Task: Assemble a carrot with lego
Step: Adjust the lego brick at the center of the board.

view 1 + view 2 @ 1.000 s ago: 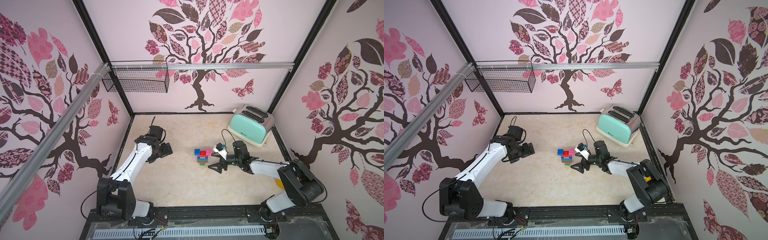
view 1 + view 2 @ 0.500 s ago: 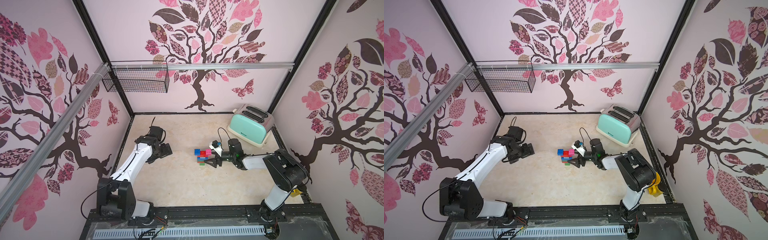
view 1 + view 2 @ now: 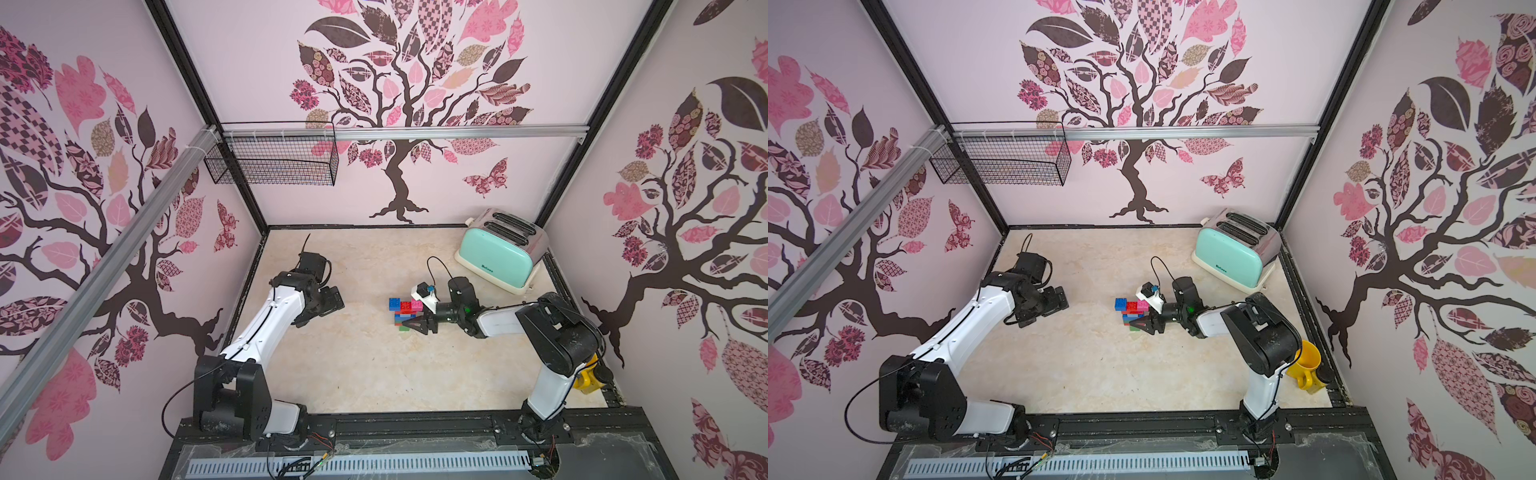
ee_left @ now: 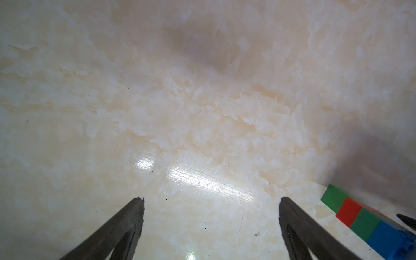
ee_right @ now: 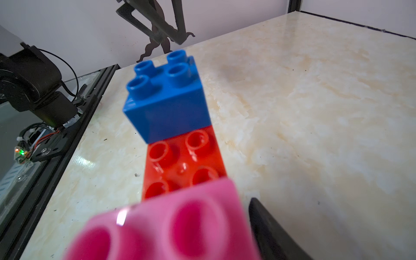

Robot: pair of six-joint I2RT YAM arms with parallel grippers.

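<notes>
- The right gripper sits at the centre of the frame in both top views. It reaches in from the right, with its jaws about half-way open at the narrow half of the carrot. I cannot tell whether they pinch it or only bracket it.
- In the right wrist view one dark finger shows just beside the pink brick. The other finger is hidden, and the blur is too heavy to judge contact.
- Past the pink brick, that view runs along the carrot's wide end: the red brick, then the blue brick farthest from the camera.
- The carrot stands upright on the table, and its long axis is vertical. The wide blue-red-pink end points up and the green tip down.
- The right gripper crosses that axis nearly square, which I judge suits a hold across the narrow body.
- The left gripper is left of centre, well apart from the carrot. Its fingers are spread wide over bare table with nothing between them.
- The right arm is plainly the nearer. The carrot lies to the right of the left gripper in the top views, so that arm would need a long reach to help.
- The toaster at upper right and the mug at lower right both stand clear of the work.
</notes>
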